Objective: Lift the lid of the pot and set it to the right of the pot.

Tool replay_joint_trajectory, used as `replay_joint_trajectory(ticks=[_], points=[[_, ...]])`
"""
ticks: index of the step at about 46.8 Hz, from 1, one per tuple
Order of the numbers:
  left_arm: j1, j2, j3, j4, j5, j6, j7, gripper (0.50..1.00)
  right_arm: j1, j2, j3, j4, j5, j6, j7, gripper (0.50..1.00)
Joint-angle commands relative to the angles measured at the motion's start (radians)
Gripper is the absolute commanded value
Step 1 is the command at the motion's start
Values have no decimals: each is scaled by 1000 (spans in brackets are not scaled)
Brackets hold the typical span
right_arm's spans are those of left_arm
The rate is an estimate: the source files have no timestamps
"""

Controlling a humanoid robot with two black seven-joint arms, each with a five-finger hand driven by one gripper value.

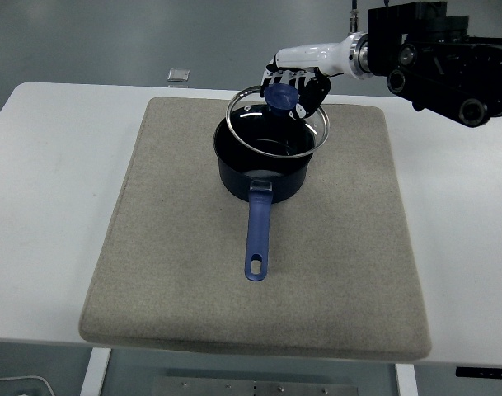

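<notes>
Blue pot on a grey-beige mat, white table

The pot (263,165) is dark blue with a lighter blue handle (256,239); the lid (277,120) is clear glass with a silver rim and a blue knob (282,97). The right hand (297,87) is black with white on its back, on a black arm (436,54). The mat (193,272) is plain, the table (53,181) white.

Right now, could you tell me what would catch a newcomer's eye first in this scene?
The right hand holds a glass lid by its blue knob, tilted above the dark blue pot at the far middle of the grey mat. The pot's long blue handle points toward the near edge.
</notes>
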Motion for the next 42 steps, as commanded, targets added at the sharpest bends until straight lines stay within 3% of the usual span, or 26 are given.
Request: replay_joint_trajectory(ticks=[1,42], points=[[0,0,0,0,0,0,0,1000,0,-20,-1,0,-1,0,1,519],[0,0,0,0,0,0,0,1000,-23,-169,-78,0,-18,-10,8,500]])
